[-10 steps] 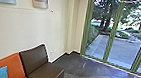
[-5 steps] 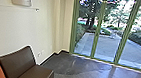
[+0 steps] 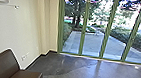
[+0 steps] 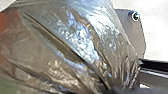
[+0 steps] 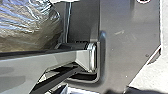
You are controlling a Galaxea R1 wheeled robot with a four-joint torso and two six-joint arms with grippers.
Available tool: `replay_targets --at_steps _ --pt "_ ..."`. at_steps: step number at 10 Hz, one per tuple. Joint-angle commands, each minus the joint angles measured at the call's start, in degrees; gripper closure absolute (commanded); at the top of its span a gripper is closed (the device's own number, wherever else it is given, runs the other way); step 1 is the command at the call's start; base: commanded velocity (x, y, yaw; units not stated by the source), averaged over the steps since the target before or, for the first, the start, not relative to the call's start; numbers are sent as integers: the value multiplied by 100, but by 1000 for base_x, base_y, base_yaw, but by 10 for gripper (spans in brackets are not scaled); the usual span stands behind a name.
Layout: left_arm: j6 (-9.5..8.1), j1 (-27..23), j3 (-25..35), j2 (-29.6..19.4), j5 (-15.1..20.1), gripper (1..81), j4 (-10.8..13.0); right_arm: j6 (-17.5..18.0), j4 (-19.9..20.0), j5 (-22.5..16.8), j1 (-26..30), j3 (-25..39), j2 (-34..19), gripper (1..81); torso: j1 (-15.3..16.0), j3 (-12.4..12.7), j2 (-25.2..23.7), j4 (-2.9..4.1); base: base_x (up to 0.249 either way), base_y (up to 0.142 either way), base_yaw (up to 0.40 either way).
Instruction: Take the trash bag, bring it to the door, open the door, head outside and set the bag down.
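The trash bag (image 4: pixel 70 47) is right by the robot's left wrist, drawn into pleats (are the grippers wide or closed? I can't tell). Cutting close to the brown chair (image 3: pixel 1 63) or green frame (image 3: pixel 106 33) could snag its thin plastic.

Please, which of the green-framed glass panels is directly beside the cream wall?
In the head view, the leftmost glass panel: its green frame meets the cream wall; the others stand farther away.
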Motion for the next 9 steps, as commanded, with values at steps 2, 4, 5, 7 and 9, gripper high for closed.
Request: replay_targets --at_steps 2,4,5,7,9 --pt "50 -349 14 4 372 811 -14 -29 -32 -350 281 50 80 10 0 0 0 0 0 0 -392" --pt "50 -357 14 4 372 811 -14 -29 -32 -341 280 50 80 10 0 0 0 0 0 0 -392" --pt "50 -349 14 4 372 811 -14 -29 -32 -341 280 50 80 10 0 0 0 0 0 0 -392" --pt "41 -349 14 4 372 811 -14 -29 -32 -350 280 50 89 10 0 0 0 0 0 0 -392" --pt "41 -357 14 13 372 811 -5 -29 -40 -350 280 50 97 10 0 0 0 0 0 0 -392"
